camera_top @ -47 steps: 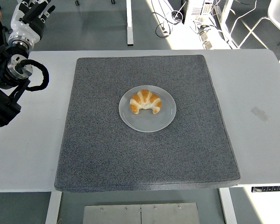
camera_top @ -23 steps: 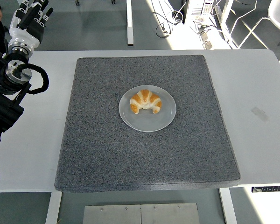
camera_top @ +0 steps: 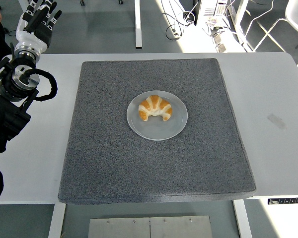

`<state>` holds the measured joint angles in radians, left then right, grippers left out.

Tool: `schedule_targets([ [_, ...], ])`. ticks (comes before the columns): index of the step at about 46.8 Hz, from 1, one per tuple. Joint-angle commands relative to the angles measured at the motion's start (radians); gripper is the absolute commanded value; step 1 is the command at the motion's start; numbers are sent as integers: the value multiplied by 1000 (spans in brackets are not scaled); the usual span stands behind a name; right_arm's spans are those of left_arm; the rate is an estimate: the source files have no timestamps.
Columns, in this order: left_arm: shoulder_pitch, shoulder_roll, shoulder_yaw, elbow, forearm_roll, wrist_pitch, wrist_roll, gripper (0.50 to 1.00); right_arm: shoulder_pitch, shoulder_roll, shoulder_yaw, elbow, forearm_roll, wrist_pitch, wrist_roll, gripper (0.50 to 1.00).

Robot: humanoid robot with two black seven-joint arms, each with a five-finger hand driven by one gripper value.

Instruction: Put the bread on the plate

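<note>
- Nearest you, the bread [camera_top: 155,108] already lies on the plate [camera_top: 161,130], long axis left to right.
- Farther off, your left hand [camera_top: 38,20] hangs up-left, fingers loosely apart, empty; the bread lies down-right of it.

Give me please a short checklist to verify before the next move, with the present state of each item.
1. Bread lies on the plate: ok.
2. Bread fully inside the plate's rim, nothing overhanging: ok.
3. Plate rests flat on the grey mat, near its middle: ok.
4. Left hand holds nothing, fingers relaxed: ok.
5. Left hand is clear of plate and mat, at the table's far left corner: ok.
6. Right arm position: cannot tell, it is out of view.
</note>
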<state>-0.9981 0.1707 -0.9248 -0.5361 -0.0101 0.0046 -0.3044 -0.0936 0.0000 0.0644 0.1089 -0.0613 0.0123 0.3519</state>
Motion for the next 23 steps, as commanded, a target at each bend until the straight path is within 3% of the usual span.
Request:
schedule_targets([
  [1,9,-10,3,2,9,-8,-16,808,0,0,0,0,0,0,1,1000],
  [23,3,-31,40,54,13,-20,-19,811,0,0,0,0,0,0,1,1000],
])
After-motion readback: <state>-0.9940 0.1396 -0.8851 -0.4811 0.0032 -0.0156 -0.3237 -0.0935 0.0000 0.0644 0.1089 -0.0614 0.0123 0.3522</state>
